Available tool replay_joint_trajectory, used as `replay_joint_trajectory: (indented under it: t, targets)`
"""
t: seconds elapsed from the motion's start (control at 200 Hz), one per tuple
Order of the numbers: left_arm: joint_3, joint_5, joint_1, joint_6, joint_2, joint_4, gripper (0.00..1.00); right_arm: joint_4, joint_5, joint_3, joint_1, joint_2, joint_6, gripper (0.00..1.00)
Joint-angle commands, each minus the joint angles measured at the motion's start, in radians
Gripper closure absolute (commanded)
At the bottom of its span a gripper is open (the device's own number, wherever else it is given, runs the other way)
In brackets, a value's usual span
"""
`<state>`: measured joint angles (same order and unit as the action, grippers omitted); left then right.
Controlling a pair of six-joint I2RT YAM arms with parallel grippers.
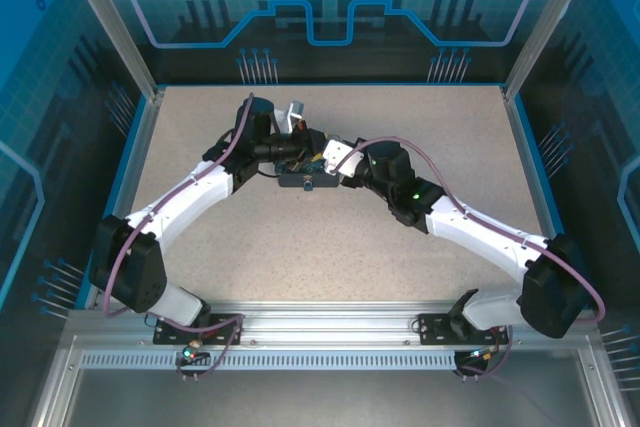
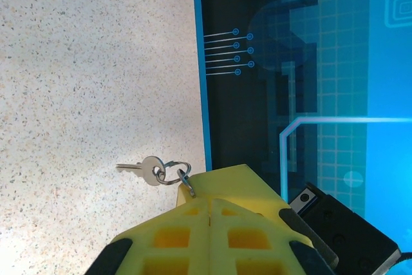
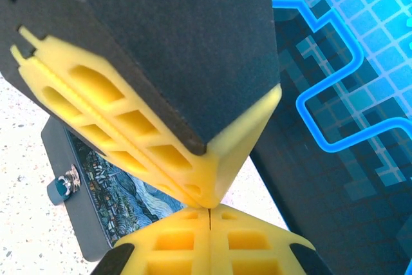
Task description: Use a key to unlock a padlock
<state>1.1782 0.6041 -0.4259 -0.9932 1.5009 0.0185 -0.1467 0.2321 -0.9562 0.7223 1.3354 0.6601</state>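
- The padlock (image 3: 64, 185) sits on the near side of the tin (image 3: 106, 181), which lies mid-counter (image 1: 400, 247).
- The right pincer (image 3: 211, 214) is clenched with nothing visible between its fingers. Its tips are over the tin and touch a yellow finger of the left pincer.
- The left pincer (image 2: 211, 205) is clenched and holds the key (image 2: 151, 170) by a metal piece on its ring (image 2: 178, 172).
- The key dangles just beside the fingertip, with bare counter behind it.
- The blue wall panel (image 2: 322, 62) stands at the far edge.
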Motion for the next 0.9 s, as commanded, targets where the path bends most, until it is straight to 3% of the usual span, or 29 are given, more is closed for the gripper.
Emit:
replay_joint_trajectory:
  t: [0.0,0.215,0.385,0.445,0.63,0.895]
  targets:
    - [-0.008,0.025,-0.007,0.003,0.005,-0.005,0.99,0.029,-0.027,-0.037,0.031,-0.038,0.013,0.98]
    - [0.001,0.026,-0.005,0.142,-0.002,0.041,1.0,0.12,-0.13,-0.021,-0.009,-0.113,-0.062,0.75]
    - [0.039,0.036,0.007,0.452,-0.03,0.171,1.0,0.281,-0.412,-0.019,-0.111,-0.206,-0.16,0.4]
    - [0.045,0.055,0.009,0.584,-0.047,0.21,1.0,0.324,-0.541,-0.014,-0.171,-0.233,-0.202,0.34]
    - [0.014,0.15,0.009,0.938,-0.138,0.267,1.0,0.346,-0.834,0.003,-0.341,-0.279,-0.322,0.33]
    - [0.053,0.187,-0.009,1.227,-0.177,0.414,1.0,0.553,-1.104,-0.165,-0.354,-0.13,-0.32,0.43]
